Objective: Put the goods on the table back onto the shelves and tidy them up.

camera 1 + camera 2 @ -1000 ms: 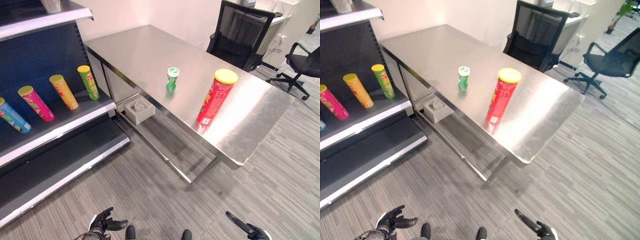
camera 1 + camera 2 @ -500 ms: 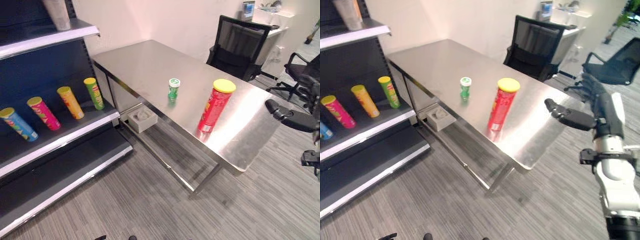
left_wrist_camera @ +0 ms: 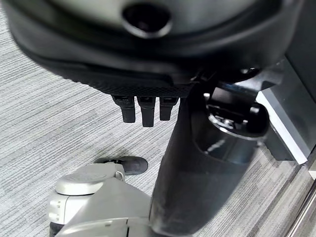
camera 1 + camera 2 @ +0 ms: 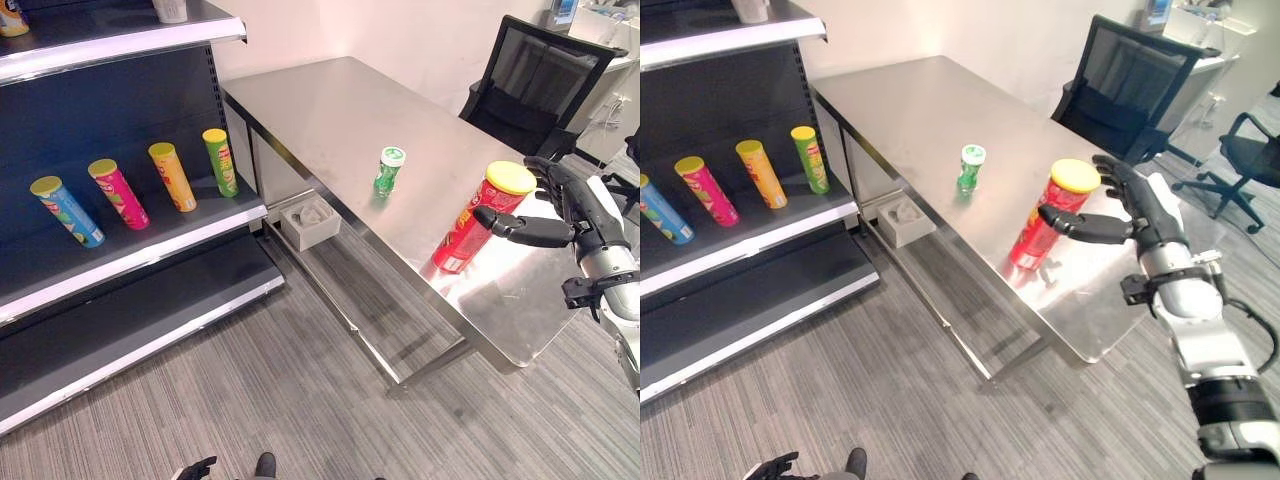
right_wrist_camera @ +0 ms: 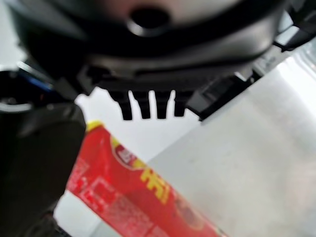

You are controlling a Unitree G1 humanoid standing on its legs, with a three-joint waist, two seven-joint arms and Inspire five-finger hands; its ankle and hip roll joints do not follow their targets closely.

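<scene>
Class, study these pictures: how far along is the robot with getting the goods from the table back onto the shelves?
Done: four tubes already stand on the middle shelf. In hand: the right hand, fingers open, is beside the red tube on the table but has not closed on it. Left: that tube and the small green bottle both stand on the table. The left hand hangs low.

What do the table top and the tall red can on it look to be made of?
The table top looks like brushed stainless steel: silver-grey, with a blurred reflection of the red can beneath it. The can looks like a printed cardboard tube with a yellow plastic lid, though the tube's material is a guess from its matte print. The right hand is open beside it.
</scene>
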